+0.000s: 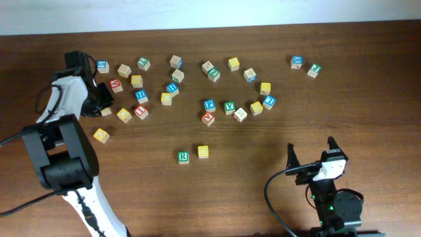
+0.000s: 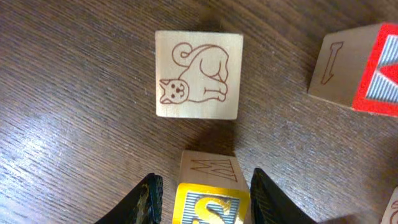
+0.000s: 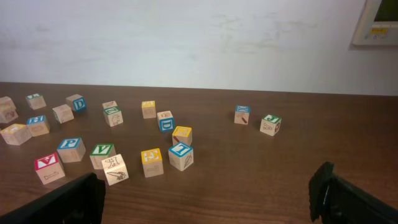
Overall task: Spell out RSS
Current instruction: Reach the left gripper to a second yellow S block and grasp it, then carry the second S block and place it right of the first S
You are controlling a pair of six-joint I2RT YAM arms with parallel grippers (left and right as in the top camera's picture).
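My left gripper [image 1: 104,97] is at the far left of the table among the scattered letter blocks. In the left wrist view its fingers [image 2: 205,177] stand open on either side of a yellow S block [image 2: 211,204] that rests on the wood, with a small gap at the left finger. In the overhead view that block is partly visible at the gripper's fingertips. A green R block [image 1: 183,157] and a second yellow S block [image 1: 203,151] sit side by side near the table's middle front. My right gripper [image 1: 310,145] [image 3: 208,186] is wide open and empty at the front right.
A plain block with an animal drawing [image 2: 198,74] lies just beyond the S block, and a red-edged block [image 2: 367,68] lies to its right. Many letter blocks [image 1: 208,105] are scattered across the back half of the table [image 1: 263,191].
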